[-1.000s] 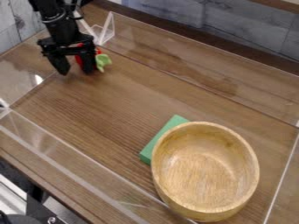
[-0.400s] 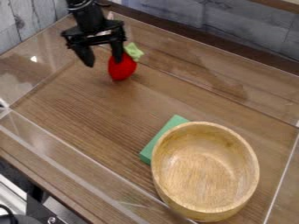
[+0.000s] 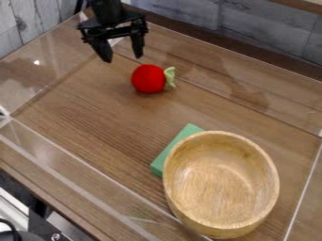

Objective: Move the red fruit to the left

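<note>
The red fruit (image 3: 151,79) has shifted from under the pincer at the far left corner out toward the middle of the counter (image 3: 88,132), so it now sits further right than a second ago; likely it rolled or was released, hard to say which. The move left looks undone. The pincer (image 3: 119,43) has risen, jaws spread wide, holding nothing, hanging above and left of the fruit, clear of it.
</note>
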Robot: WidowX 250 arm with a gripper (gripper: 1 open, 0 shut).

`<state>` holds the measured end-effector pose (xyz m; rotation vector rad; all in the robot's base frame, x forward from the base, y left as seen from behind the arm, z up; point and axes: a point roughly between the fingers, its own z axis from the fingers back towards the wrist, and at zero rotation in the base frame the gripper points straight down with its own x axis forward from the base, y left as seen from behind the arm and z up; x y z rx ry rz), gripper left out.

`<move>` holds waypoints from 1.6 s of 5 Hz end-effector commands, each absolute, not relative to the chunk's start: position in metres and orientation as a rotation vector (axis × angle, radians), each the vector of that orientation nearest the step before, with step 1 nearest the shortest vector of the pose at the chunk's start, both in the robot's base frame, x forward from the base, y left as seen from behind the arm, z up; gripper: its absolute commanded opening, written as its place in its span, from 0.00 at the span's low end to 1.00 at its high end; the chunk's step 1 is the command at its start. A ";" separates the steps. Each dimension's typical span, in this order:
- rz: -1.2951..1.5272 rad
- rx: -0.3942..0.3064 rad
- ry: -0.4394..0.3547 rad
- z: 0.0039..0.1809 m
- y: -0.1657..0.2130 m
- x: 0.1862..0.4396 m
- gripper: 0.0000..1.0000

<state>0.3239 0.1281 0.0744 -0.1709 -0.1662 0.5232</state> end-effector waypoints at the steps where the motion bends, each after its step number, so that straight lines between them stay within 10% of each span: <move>1: 0.430 -0.159 -0.227 0.084 0.126 0.340 1.00; 6: 0.338 -0.141 -0.189 0.021 0.115 0.356 1.00; 7: 0.374 -0.135 -0.189 0.024 0.118 0.350 0.00; 8: 0.415 -0.132 -0.193 0.030 0.122 0.342 0.00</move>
